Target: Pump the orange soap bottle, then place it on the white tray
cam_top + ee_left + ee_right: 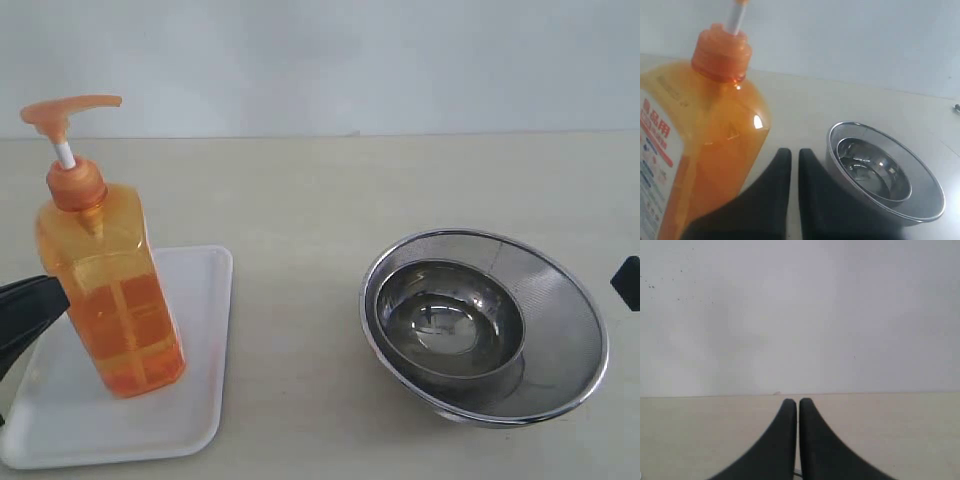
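The orange soap bottle (pixel 110 290) is standing upright on the white tray (pixel 200 400), over on the left of the exterior view. It's set near the tray's middle, so there's a strip of bare white in front of it and on each side. Its pump head (pixel 70 108) is up, spout pointing right, with a bit of the white stem showing under it. From the left wrist cam you can see the label (pixel 652 150) on one face, with reddish Chinese lettering on white.

The left gripper (pixel 791 152) has its two black fingers pressed together with only a thin slit between them and nothing in there. It sits well above the table and just beside the bottle's side. In the exterior view its tip lines up right at the bottle's left edge, but honestly I can't tell if it's actually touching.

The right gripper (pixel 798 402) is also closed up, fingers together with nothing between them. It's well apart from everything, and only a black corner of it pokes in at the right edge of the exterior shot.

On the right of the beige table (pixel 300 200) there's a steel mesh bowl (pixel 560 330) with a smaller shiny bowl (pixel 450 320) nested inside, well clear of the tray.
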`<state>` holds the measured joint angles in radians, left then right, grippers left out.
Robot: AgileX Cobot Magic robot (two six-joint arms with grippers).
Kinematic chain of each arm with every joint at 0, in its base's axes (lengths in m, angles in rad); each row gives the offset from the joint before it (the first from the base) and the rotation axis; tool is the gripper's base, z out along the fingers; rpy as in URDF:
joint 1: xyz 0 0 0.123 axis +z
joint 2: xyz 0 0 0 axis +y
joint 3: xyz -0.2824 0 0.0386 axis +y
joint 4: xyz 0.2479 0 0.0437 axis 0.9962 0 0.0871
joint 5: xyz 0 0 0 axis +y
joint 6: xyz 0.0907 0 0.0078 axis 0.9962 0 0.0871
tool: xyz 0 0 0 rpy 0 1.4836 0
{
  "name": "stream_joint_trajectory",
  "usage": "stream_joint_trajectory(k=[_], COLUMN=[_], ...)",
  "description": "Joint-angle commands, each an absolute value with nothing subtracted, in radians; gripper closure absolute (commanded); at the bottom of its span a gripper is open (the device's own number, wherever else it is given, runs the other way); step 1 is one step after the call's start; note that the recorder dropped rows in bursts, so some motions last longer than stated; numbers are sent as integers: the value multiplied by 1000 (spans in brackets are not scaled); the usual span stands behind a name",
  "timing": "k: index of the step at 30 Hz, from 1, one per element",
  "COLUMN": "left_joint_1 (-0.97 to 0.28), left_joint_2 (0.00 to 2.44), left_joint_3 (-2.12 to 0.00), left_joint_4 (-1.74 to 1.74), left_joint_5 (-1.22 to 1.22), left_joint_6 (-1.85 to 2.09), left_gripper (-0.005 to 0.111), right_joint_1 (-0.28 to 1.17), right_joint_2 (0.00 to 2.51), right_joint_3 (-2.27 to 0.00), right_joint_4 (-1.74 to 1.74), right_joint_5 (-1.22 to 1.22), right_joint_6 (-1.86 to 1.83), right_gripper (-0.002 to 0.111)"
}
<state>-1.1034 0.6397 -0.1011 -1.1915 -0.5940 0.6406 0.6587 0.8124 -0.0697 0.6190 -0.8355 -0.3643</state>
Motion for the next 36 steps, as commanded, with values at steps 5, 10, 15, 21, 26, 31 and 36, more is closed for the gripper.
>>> stream_joint_trajectory(k=[5,10,15,21,26,31,36], left_joint_1=[-1107,-1107,-1107,-1016,-836,-644,-487], left_joint_2=[634,634,634,570,474,389,277], left_joint_3=[-99,-99,-99,-99,-99,-99,-73], left_joint_4=[-1181,-1181,-1107,-625,-375,-313,-305], left_joint_5=[-574,-574,-549,-506,-414,-296,-163], left_joint_6=[630,630,587,387,211,138,102], left_gripper=[102,102,102,102,102,102,102], right_joint_1=[661,661,661,661,661,661,661], right_joint_2=[813,813,813,813,813,813,813], right_joint_3=[-69,-69,-69,-69,-69,-69,-69], right_joint_4=[617,617,617,617,617,617,617], right_joint_5=[-843,-843,-843,-843,-843,-843,-843], right_joint_6=[-367,-367,-367,-367,-367,-367,-367], right_gripper=[108,108,108,108,108,108,108])
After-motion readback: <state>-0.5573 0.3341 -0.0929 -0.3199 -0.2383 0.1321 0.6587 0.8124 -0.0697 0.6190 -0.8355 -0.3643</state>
